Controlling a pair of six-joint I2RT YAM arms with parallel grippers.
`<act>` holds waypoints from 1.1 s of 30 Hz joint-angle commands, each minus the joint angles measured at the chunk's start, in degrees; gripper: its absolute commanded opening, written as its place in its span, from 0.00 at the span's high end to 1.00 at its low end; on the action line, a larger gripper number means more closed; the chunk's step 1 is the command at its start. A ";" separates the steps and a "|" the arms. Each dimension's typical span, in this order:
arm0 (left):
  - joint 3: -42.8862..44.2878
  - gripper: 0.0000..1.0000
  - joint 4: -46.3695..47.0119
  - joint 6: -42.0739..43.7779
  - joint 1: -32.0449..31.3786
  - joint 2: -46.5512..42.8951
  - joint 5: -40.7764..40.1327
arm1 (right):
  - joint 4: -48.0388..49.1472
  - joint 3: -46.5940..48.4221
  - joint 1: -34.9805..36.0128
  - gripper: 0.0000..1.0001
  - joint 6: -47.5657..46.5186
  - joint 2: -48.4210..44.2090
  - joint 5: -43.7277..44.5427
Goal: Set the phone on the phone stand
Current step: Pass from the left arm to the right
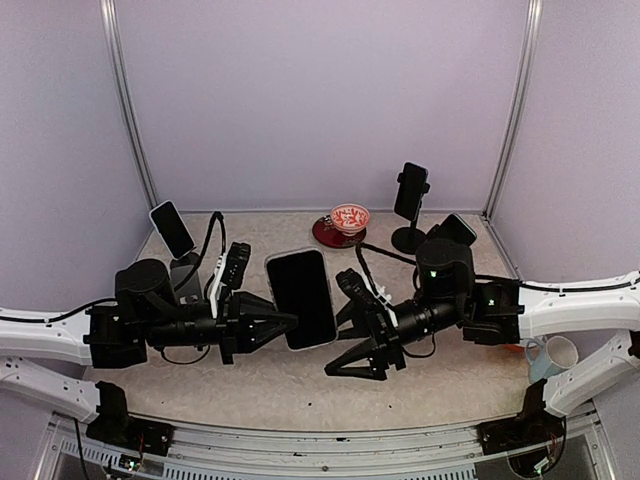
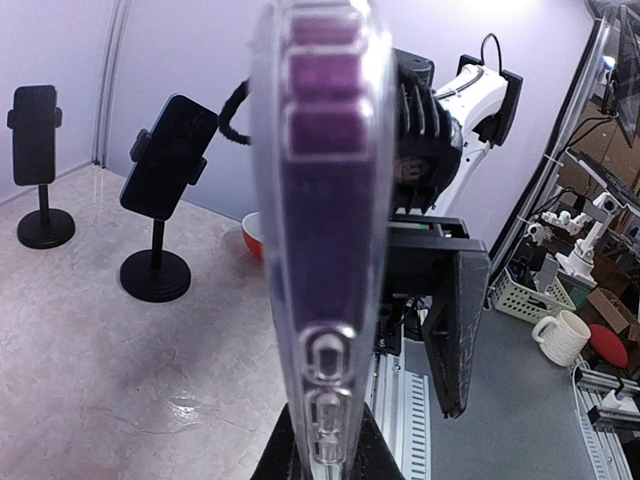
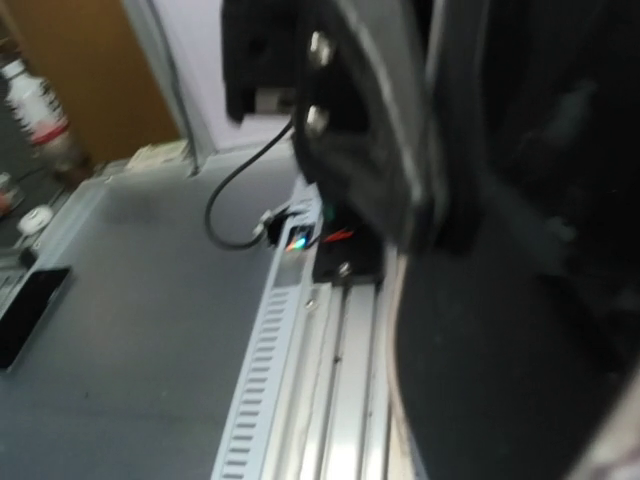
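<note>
Edge-on and hard against the lens in the left wrist view, the phone (image 2: 320, 250) stands upright in a clear case. The left gripper (image 2: 322, 455) is clamped on its lower end at 6 o'clock. Two phone stands (image 2: 155, 270) on round bases sit at 9 o'clock, each with a dark slab in its clamp, and bare tabletop lies around them. A red bowl (image 2: 254, 236) peeks out just beside the phone's left edge. At 4 o'clock a white mug (image 2: 560, 338) sits off the table.

From the top external view, the phone (image 1: 302, 298) lies face-up at centre, held by its lower left edge in the left gripper (image 1: 280, 322). The right gripper (image 1: 352, 330) is spread wide and holds nothing. Its upper finger is at the phone's right edge, with no gap seen. One stand (image 1: 410, 200) is at 1 o'clock, well apart from the phone, and another (image 1: 174, 232) is at 10 o'clock. The table (image 1: 250, 390) is bare from 6 o'clock down to the near rail (image 1: 330, 445).

The right wrist view is blurred. Dark gripper body fills 12 to 4 o'clock, and the slotted rail (image 3: 290, 400) runs to 6. The jaw gap cannot be read here.
</note>
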 commanded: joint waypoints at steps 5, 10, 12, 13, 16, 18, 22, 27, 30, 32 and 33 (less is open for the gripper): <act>-0.38 1.00 5.60 1.58 0.30 -2.52 1.61 | 3.99 1.86 -0.26 0.42 -0.69 2.02 -5.64; -1.71 1.00 6.97 1.71 0.44 -3.48 0.69 | 7.74 1.42 -0.24 0.59 1.11 3.02 -6.63; -1.69 1.00 7.08 1.48 0.51 -3.42 0.78 | 9.46 1.23 -0.27 0.66 2.06 3.43 -8.38; -1.63 1.00 7.05 1.56 0.52 -3.40 1.03 | 10.10 1.33 -0.26 0.67 2.26 3.69 -9.08; -1.90 1.00 6.50 2.08 0.65 -3.53 0.66 | 11.29 1.44 -0.24 0.63 2.73 4.09 -9.67; -2.10 1.00 6.54 1.80 0.92 -3.72 0.45 | 12.07 1.52 -0.26 0.63 3.52 4.34 -9.45; -2.56 1.00 6.35 1.77 1.05 -4.39 0.77 | 12.82 1.91 -0.26 0.74 3.57 5.33 -10.80; -2.80 1.00 5.38 1.60 1.44 -5.04 -0.31 | 13.87 2.78 -0.25 1.00 5.19 7.50 -11.65; -3.02 0.96 4.93 1.66 1.50 -5.67 -0.11 | 12.48 4.01 -0.27 1.00 4.38 8.61 -11.60; -2.92 0.86 4.04 1.98 1.73 -6.00 -0.75 | 12.18 4.36 -0.25 1.00 4.41 9.10 -11.24; -2.79 0.76 3.59 1.94 1.93 -6.22 -0.87 | 12.50 4.37 -0.23 1.00 5.00 9.34 -11.32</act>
